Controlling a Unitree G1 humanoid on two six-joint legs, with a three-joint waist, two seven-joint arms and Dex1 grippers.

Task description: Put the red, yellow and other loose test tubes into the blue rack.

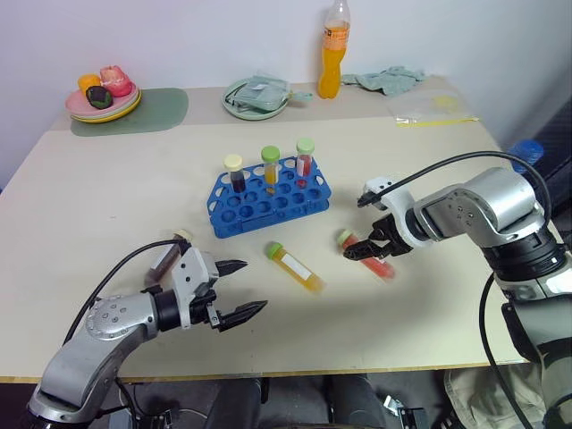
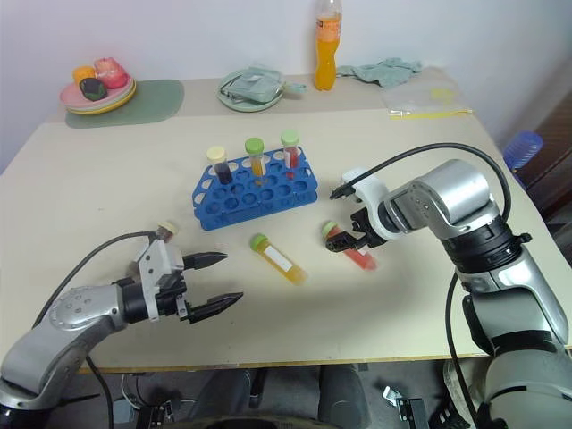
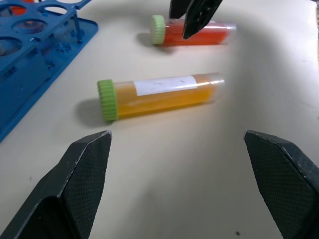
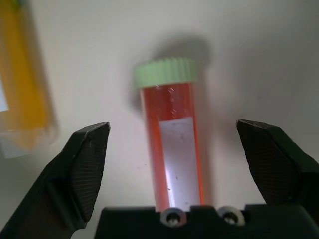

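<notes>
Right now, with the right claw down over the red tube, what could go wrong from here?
The red tube lies flat between the open fingers of the right claw, so it may roll away as they close. The yellow tube lies close beside it and could get nudged. The left claw is open near the yellow tube too, so the arms may crowd each other. The blue rack already holds three upright tubes that a careless insertion could bump.

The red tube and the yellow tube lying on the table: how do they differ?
The red tube lies between the right pincer's open fingers; the yellow tube lies free, in front of the open left pincer. The red tube lies farther right. Both have green caps, white labels and lie flat.
</notes>
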